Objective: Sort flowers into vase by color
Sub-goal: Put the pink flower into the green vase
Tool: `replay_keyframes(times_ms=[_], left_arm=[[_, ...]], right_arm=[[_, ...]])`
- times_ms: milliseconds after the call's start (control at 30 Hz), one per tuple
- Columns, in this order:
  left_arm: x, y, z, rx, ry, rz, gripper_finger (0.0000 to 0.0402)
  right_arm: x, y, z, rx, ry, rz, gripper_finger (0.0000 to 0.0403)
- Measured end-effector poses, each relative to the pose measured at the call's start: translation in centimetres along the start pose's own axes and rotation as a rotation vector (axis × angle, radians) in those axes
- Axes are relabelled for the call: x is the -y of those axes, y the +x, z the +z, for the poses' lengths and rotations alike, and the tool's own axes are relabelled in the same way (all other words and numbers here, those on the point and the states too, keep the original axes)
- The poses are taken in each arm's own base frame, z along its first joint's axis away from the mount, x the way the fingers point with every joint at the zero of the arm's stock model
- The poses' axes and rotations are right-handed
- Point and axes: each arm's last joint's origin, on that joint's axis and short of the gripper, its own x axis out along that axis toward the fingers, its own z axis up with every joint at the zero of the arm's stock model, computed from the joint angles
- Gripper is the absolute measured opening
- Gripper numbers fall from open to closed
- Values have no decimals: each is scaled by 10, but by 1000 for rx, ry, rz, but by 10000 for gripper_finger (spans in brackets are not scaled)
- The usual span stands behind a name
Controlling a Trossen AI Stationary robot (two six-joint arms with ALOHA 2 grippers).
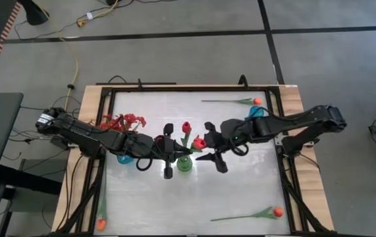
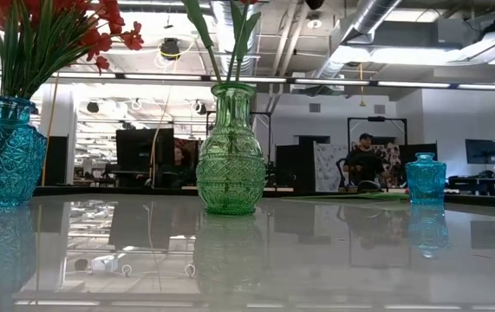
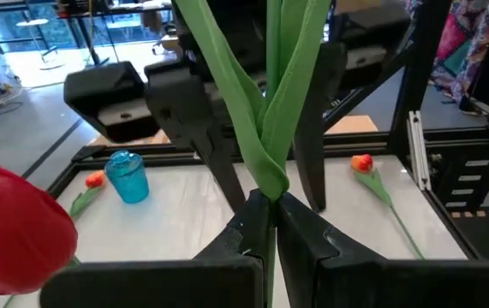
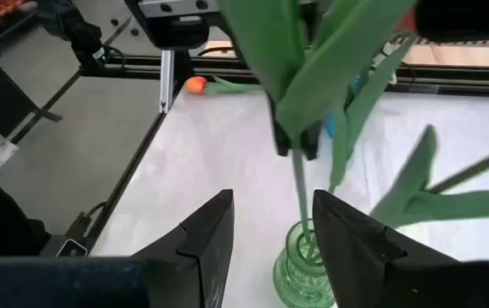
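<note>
The left gripper [image 1: 168, 150] sat just left of centre in the high view, its fingers [image 3: 300, 235] clamped together on the green stem of a red tulip [image 1: 186, 127] above the green vase [image 1: 184, 164]. The right gripper [image 1: 215, 149] hung just right of that vase, its fingers [image 4: 351, 235] standing apart with nothing between them; a second red tulip [image 1: 199, 143] stood in the vase beside it. Left of centre, a bushy red spray [image 1: 123, 121] filled a blue vase [image 2: 3, 156]. Orange tulips lay on the table [image 1: 240, 191]: one at upper right [image 1: 256, 101], one at lower right [image 1: 277, 212], one at lower left [image 1: 101, 224]. A small blue vase [image 2: 425, 179] stood at the right of the low view.
</note>
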Motion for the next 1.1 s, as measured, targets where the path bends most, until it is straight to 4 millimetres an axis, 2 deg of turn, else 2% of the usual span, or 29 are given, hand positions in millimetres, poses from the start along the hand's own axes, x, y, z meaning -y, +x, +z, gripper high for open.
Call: replay_keyframes(times_ms=[167, 500, 867, 1000, 1100], left_arm=[[0, 0, 0, 0, 0, 0, 0], [0, 0, 0, 2, -1, 0, 0], [0, 0, 4, 38, 3, 9, 0], [0, 0, 3, 36, 3, 9, 0], [0, 0, 3, 36, 3, 10, 0]], right_arm=[[1, 11, -2, -2, -19, -3, 185], [3, 11, 4, 69, -57, -79, 185], [3, 15, 0, 100, -51, -75, 185], [3, 15, 2, 122, -52, -74, 172], [3, 15, 2, 122, -52, -74, 146]])
